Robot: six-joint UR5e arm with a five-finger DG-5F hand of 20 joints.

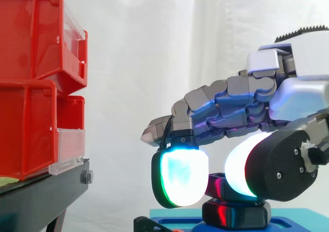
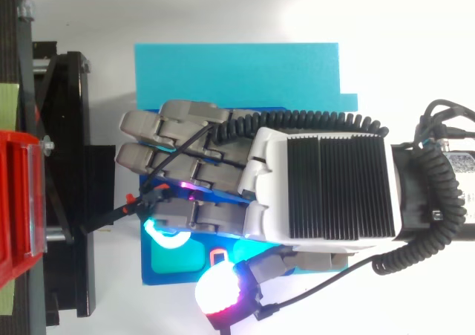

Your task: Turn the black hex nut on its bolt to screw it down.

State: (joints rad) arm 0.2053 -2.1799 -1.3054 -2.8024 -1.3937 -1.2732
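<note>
The hand (image 1: 231, 103) reaches in from the right and curls down over a blue fixture (image 1: 180, 226), well apart from the red bins (image 1: 31, 47) on their black stand (image 1: 41, 191). The black hex nut (image 1: 217, 184) sits low on that fixture, above a wider black collar (image 1: 236, 214). It is not yet pinched between the 2 pads: a cyan-green fingertip pad (image 1: 180, 178) hangs to its left and the white thumb pad (image 1: 239, 165) mostly above it. Seen from above, the fingers lie over the nut, and a cyan sheet (image 2: 237, 71) lies under the fixture.

The step in hand looks like placing the open hand around the nut for the turn. To do it well, set both pads square on opposite flats and press just hard enough to stop slipping. Rotate about the bolt's upright axis without dragging sideways, then release and re-grip for the next turn.
</note>
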